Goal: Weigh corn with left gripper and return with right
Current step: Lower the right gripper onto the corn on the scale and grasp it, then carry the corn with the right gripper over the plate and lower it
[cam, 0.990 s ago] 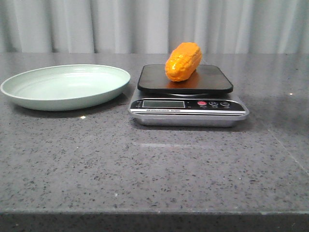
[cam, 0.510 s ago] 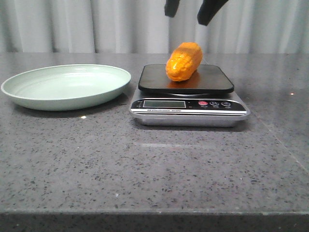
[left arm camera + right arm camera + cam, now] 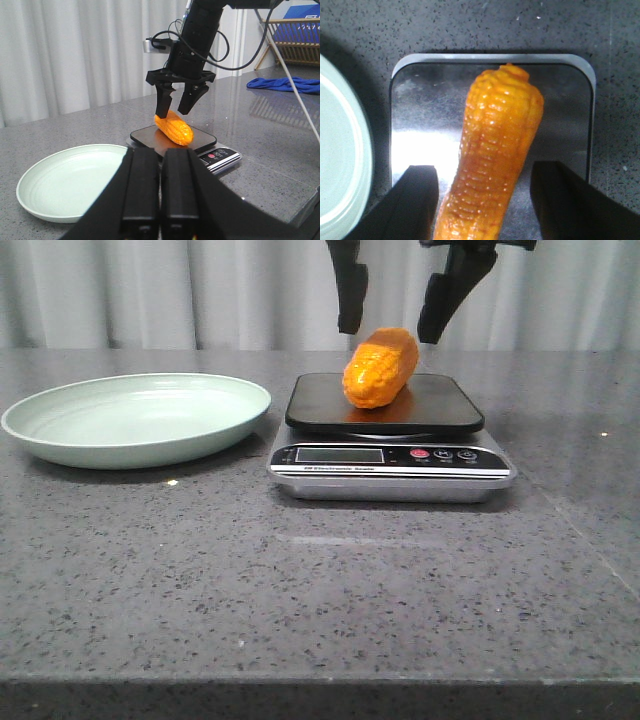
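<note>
Corn [image 3: 380, 367] lies on the black scale [image 3: 390, 455] platform on the desk [image 3: 300, 590], long axis running front-to-back and a bit slanted; the right gripper [image 3: 395, 315] hangs straight above it, fingers [image 3: 351, 300] spread wide, one on each long side, not touching the cob. So the corn sits directly below the gap, crosswise to the closing line, ready for a pinch across its width. Left gripper [image 3: 159, 192] is well back near the plate [image 3: 135, 420], fingers pressed together, holding nothing.
</note>
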`<state>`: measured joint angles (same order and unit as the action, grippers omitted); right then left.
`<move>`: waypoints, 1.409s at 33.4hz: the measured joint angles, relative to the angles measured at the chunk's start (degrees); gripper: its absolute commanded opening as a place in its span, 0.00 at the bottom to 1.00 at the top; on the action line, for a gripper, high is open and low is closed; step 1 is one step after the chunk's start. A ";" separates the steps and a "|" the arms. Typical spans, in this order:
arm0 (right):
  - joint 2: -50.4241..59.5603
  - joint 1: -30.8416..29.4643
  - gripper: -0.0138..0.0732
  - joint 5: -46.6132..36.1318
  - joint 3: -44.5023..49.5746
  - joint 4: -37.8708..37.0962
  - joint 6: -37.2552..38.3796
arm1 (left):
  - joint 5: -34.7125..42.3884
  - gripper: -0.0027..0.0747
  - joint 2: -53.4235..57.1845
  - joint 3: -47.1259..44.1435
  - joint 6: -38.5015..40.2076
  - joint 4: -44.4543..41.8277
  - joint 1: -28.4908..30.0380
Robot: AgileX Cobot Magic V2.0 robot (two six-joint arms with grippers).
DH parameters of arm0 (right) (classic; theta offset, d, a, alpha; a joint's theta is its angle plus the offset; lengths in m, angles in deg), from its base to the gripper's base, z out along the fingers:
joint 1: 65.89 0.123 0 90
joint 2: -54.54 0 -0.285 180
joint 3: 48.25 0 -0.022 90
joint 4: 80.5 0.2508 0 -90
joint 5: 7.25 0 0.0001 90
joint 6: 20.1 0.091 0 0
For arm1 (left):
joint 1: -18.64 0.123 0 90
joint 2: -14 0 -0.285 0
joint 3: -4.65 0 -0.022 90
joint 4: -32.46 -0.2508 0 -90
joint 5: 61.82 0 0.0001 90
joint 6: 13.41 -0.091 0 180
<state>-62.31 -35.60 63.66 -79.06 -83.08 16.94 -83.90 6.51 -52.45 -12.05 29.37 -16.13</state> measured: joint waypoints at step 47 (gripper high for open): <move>-22.68 11.81 0.75 0.04 -28.10 7.14 -9.60 | -0.12 0.21 0.00 0.00 0.00 0.76 0.00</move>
<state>-84.99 -23.79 63.70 -107.15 -75.94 7.34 -84.03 6.51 -52.45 -12.05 30.13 -16.13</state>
